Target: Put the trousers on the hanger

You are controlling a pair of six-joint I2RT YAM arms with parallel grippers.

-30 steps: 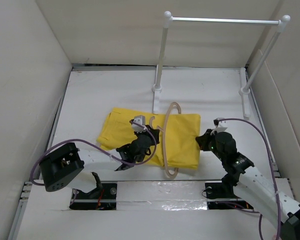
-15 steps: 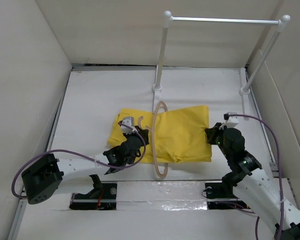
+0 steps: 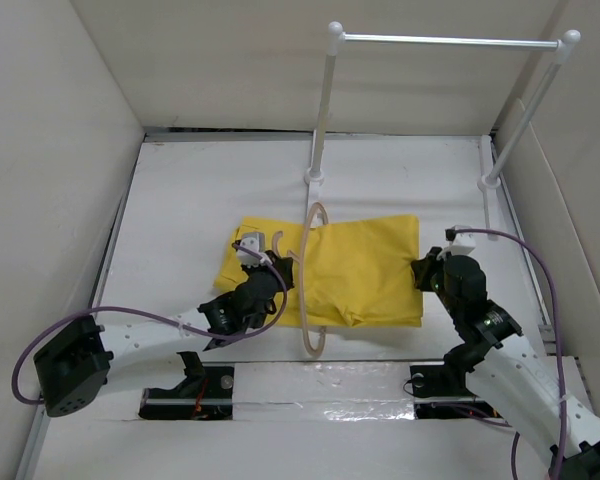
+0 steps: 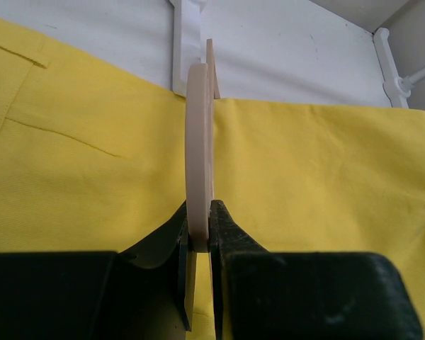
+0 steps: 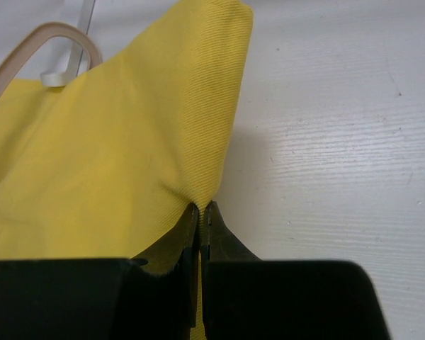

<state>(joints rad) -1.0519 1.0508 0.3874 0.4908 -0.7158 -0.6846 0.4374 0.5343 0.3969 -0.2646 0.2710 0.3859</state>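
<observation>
- Your left tool is pressed together on the hanger, clamping its slim frame edge-on. This grip stands the hanger upright so that its loop is open to the cloth.
- Your right tool pinches the right edge of the trousers. It raises a peak of cloth off the bench, probably to draw it along.
- The trousers lie folded on the bench and appear to pass through the hanger, just in front of the white rail.
</observation>
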